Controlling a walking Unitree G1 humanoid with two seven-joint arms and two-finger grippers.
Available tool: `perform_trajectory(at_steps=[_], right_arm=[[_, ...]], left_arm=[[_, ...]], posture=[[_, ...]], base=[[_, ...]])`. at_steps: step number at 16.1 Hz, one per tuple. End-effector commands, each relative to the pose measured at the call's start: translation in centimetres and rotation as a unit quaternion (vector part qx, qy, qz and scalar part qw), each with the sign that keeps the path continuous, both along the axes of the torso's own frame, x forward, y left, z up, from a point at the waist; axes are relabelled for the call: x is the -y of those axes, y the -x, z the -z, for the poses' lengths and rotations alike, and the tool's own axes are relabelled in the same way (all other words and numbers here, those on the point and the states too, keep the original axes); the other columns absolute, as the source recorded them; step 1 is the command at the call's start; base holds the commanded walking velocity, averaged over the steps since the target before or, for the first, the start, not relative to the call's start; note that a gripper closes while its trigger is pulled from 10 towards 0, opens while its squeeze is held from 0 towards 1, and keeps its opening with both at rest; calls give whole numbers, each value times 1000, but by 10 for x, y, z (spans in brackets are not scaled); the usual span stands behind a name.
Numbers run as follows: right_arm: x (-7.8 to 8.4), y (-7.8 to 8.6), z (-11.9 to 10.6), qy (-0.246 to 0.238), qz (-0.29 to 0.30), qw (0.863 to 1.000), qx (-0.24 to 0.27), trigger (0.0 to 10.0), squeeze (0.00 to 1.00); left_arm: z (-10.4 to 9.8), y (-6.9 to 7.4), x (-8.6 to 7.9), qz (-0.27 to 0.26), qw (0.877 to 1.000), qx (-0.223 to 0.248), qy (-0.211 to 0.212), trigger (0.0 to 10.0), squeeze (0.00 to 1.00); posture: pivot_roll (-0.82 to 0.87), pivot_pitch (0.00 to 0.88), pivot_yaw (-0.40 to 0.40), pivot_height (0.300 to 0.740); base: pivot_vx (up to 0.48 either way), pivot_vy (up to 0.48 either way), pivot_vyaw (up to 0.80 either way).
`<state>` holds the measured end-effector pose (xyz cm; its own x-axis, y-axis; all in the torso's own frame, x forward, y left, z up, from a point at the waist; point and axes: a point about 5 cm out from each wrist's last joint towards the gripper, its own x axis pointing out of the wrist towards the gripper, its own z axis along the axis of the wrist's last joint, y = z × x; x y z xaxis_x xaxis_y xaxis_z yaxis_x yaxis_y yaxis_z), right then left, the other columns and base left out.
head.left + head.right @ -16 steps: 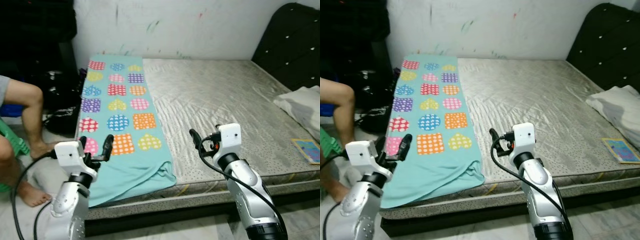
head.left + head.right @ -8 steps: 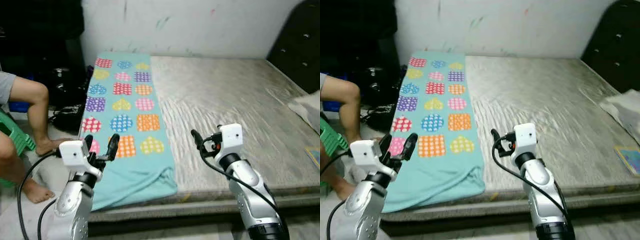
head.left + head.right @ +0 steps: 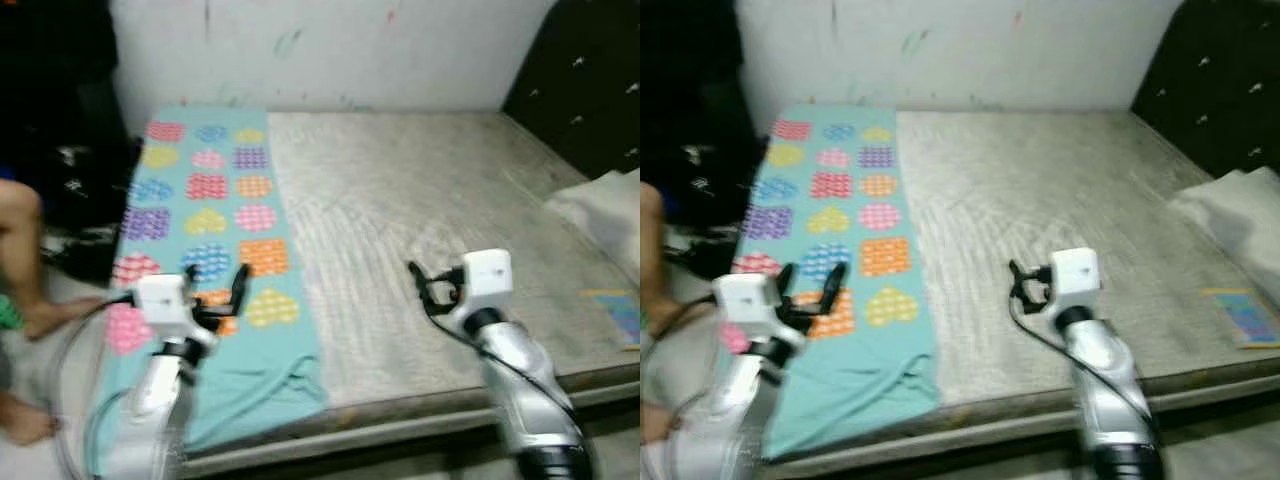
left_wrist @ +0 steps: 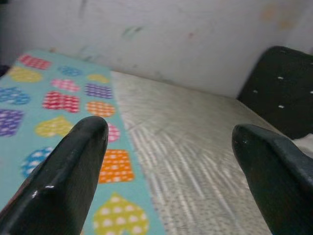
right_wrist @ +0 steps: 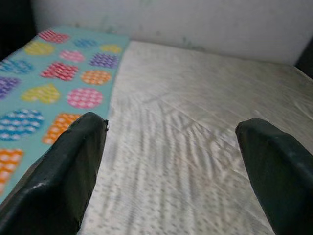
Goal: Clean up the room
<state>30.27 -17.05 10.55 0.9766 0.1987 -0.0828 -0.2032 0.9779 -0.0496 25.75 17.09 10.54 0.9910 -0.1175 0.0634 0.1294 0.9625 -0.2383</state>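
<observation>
Blanket (image 3: 205, 215), teal with coloured dotted hearts and squares, lies along the left side of the bed (image 3: 420, 210), its near end rumpled at the mattress edge. My left end effector (image 3: 222, 300) hovers spread open above that near end; my right end effector (image 3: 425, 285), also open, hangs over bare mattress. A pillow (image 3: 600, 215) and a booklet (image 3: 618, 312) lie far right.

Spread left pincer (image 4: 168, 147) above patterned blanket (image 4: 58, 105)

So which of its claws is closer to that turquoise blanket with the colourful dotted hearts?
Left. The left gripper hovers right over the turquoise patterned blanket; the right gripper is off to its side, above the bare grey mattress.
</observation>
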Motion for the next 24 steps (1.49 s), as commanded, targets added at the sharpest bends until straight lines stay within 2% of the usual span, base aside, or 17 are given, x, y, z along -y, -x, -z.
perform_trajectory(at_steps=[1, 7, 13, 15, 24], right_arm=[[-4, -3, -7, 3, -9, 1000, 13, 10000, 0], [-6, -5, -7, 3, -10, 1000, 14, 10000, 0], [-9, -2, -6, 8, -21, 1000, 8, 10000, 0], [-9, -1, -3, 9, -21, 1000, 3, 10000, 0], [-6, -2, -5, 13, -18, 1000, 2, 10000, 0]], left_arm=[[4, 2, -4, -10, 1000, -10, -5, 10000, 0], [4, 2, -6, -15, 1000, -11, -5, 10000, 0], [0, 6, -10, -32, 999, -10, -24, 10000, 0], [2, 7, -13, -33, 999, -16, -13, 10000, 0], [1, 7, -13, -35, 999, -22, -7, 10000, 0]], posture=[[-52, 0, -74, 740], [-50, 0, -74, 740], [-40, 29, -77, 740], [-38, 41, -77, 740], [-45, 56, -79, 740]], base=[[0, 0, 0], [0, 0, -784], [0, 0, 0], [0, 0, 0], [0, 446, 0]])
